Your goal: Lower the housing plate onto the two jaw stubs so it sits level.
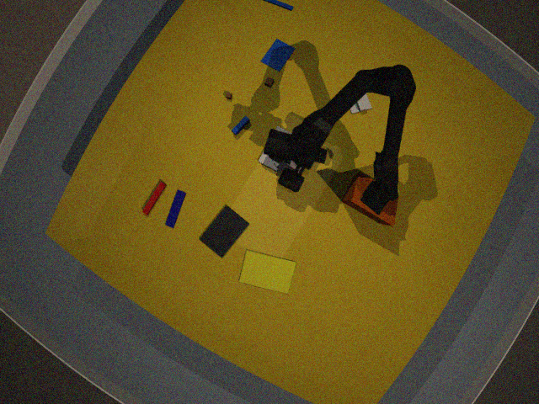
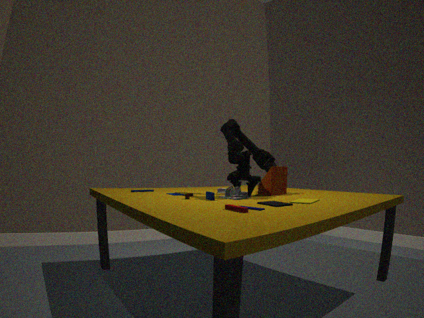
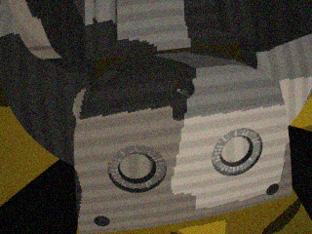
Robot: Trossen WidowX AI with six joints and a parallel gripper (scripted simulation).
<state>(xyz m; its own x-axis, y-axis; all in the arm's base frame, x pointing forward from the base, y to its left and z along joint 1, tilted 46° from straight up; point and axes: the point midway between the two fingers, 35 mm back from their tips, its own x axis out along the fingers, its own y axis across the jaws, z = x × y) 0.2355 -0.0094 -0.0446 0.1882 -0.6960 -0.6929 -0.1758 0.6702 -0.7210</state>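
The grey housing plate (image 3: 122, 132) lies between the two black fingers in the wrist view, its sides close against them. My gripper (image 3: 178, 151) (image 2: 240, 191) is shut on it, low at the table. A round stub (image 3: 136, 166) and a second stub (image 3: 235, 149) show inside the plate's two ringed holes. Curved grey parts, seemingly the jaws, show beyond it on the left (image 3: 36, 104) and right (image 3: 297, 93). Pale parts of the assembly (image 1: 269, 162) (image 2: 236, 195) show under the hand. Whether the plate is fully down and level cannot be told; its underside is hidden.
An orange block (image 1: 365, 202) (image 2: 275, 183) stands at the arm's base. A white piece (image 1: 360, 104) lies behind the arm. A small blue block (image 1: 240, 124) (image 2: 210, 195), a blue square (image 1: 277, 54), a dark plate (image 1: 224, 231), a yellow plate (image 1: 267, 271) and a red bar (image 1: 154, 198) lie around.
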